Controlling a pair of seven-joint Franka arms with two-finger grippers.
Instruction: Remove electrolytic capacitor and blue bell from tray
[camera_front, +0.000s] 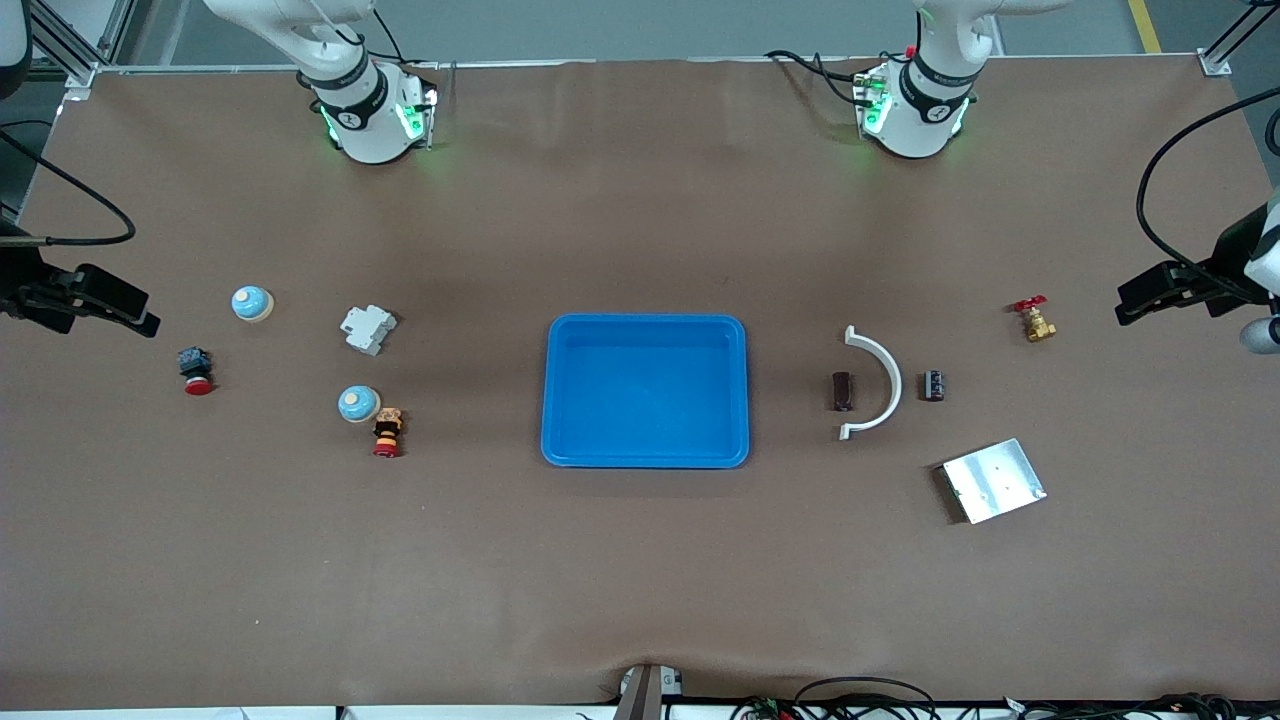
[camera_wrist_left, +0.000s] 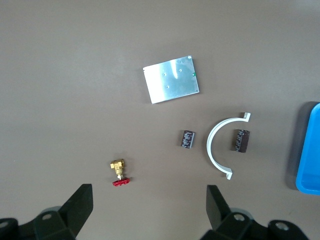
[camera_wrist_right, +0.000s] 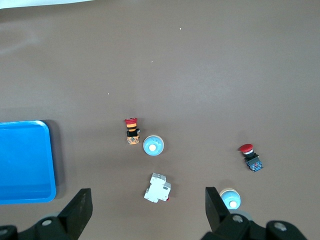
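Hovering wide open and empty: left gripper over the counter at the left arm's end, right gripper over the right arm's end. Blue tray mid-counter, nothing in it. Two capacitors flanking a white curved clip toward the left arm's end. Two bells toward the right arm's end: one close beside a red-capped button switch, other farther from front camera.
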